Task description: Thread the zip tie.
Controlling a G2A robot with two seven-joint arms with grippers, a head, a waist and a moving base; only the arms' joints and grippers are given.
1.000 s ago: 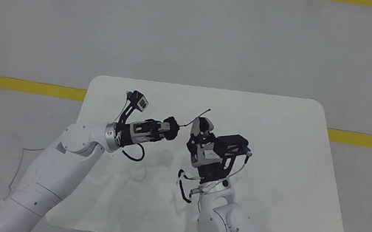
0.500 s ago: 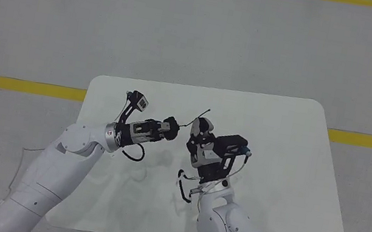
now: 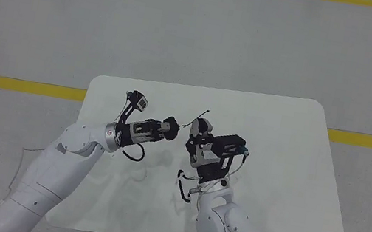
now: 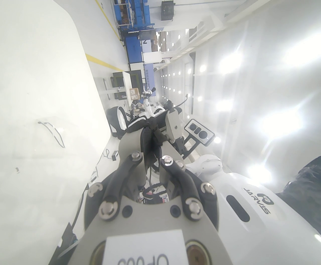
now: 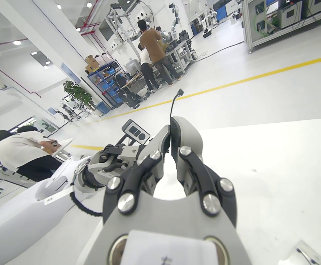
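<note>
The black zip tie (image 3: 201, 116) is held in the air above the middle of the white table (image 3: 281, 170). My right gripper (image 5: 171, 126) is shut on its strap, and the head end (image 5: 180, 92) sticks up past the fingertips. From the other side my left gripper (image 3: 171, 128) faces the right gripper (image 3: 201, 129) closely. Its dark pads (image 4: 150, 140) are pressed together on the strap's other end. The left wrist view shows the right gripper's finger (image 4: 173, 123) just beyond, with the tie's head (image 4: 186, 96) above it.
A clear plastic bag with a spare black tie (image 4: 54, 133) lies flat on the table; its corner (image 5: 304, 253) is near my right arm. The table's edge (image 3: 88, 99) is close behind the left arm. People stand at benches far off.
</note>
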